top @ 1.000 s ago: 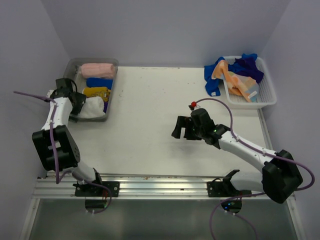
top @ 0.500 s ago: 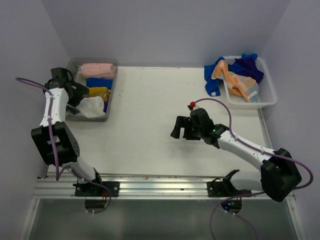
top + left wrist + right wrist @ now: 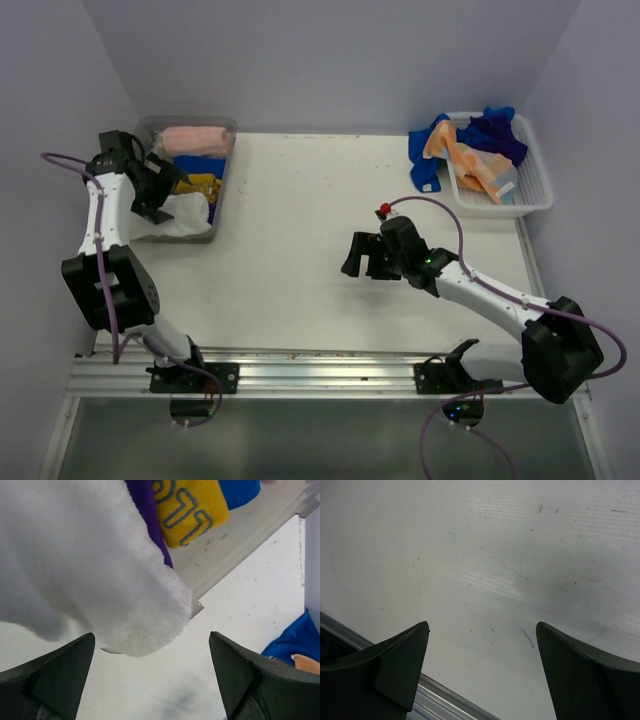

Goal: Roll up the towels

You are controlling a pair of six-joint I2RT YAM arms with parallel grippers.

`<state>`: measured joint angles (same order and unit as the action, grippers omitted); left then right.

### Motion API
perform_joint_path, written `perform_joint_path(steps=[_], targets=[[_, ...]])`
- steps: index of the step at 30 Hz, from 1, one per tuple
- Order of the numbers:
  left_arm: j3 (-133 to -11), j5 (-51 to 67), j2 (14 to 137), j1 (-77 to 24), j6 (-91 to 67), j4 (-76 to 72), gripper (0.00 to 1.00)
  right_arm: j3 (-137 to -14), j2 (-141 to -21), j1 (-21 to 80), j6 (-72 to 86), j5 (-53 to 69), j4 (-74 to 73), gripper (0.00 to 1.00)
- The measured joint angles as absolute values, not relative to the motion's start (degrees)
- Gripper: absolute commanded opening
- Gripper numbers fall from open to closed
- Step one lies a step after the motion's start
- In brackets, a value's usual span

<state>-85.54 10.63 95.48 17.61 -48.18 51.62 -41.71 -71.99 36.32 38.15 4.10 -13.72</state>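
Note:
Rolled towels lie in the grey tub (image 3: 186, 121) at the back left: pink (image 3: 195, 138), blue (image 3: 206, 164), yellow (image 3: 200, 185). A white towel (image 3: 182, 217) bulges over the tub's near end. My left gripper (image 3: 163, 190) hovers open beside that end. In the left wrist view the white towel (image 3: 85, 565) fills the upper left just beyond the open left gripper (image 3: 151, 645), with purple (image 3: 147, 520) and yellow (image 3: 192, 510) towels behind it. My right gripper (image 3: 365, 256) hangs open over bare table, nothing between the fingers of that gripper (image 3: 482, 626).
A white lattice basket (image 3: 535, 205) at the back right holds loose blue (image 3: 495, 135) and orange (image 3: 470, 165) towels, one blue towel (image 3: 428, 160) spilling over its left side. A metal rail (image 3: 445, 700) runs along the table's near edge.
The left arm's wrist has swung toward the back and the gripper has turned in over the tub's near end by the white towel. The right arm has barely moved.

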Motion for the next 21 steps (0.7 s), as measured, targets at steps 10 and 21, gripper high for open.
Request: perform_joint_path(steps=[10, 21], targets=[[-90.3, 8.4, 88.7, 17.6, -47.5, 51.7, 1.0, -41.7, -71.9, 36.3, 38.4, 4.2, -13.7, 0.92], [-90.1, -4.2, 95.3, 20.5, -42.7, 52.4, 1.0, -41.4, -70.7, 36.3, 38.3, 4.4, -13.6, 0.92]])
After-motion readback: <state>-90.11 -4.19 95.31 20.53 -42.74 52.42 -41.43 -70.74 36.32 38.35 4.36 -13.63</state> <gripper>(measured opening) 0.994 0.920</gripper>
